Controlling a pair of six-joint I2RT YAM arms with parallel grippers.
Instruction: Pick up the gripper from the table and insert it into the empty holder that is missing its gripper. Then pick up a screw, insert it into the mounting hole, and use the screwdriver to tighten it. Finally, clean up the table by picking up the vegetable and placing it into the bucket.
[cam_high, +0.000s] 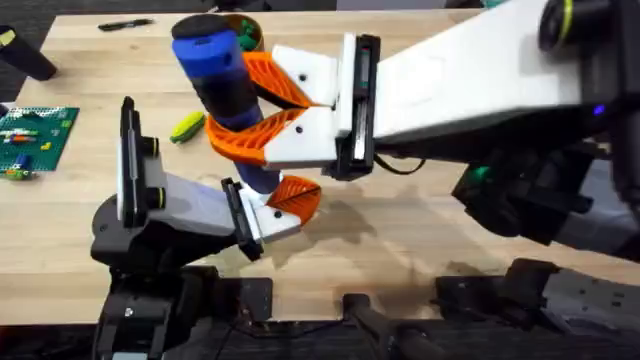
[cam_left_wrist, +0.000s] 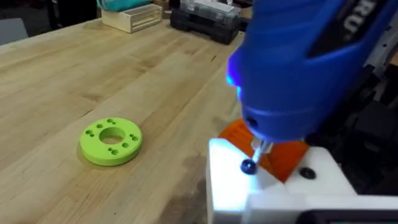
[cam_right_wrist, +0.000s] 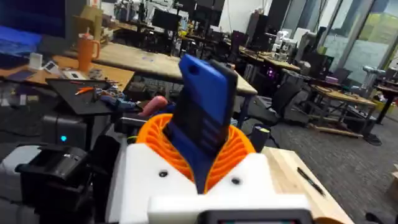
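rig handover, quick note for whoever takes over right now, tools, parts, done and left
Right tool: shut on the screwdriver, tip on a screw in the holder.
Left tool: state unclear; the holder with the orange gripper sits at its end.
Vegetable lies on the table; bucket behind the screwdriver.
Done: gripper inserted, screw placed.
Left: finish tightening, put the vegetable in the bucket.
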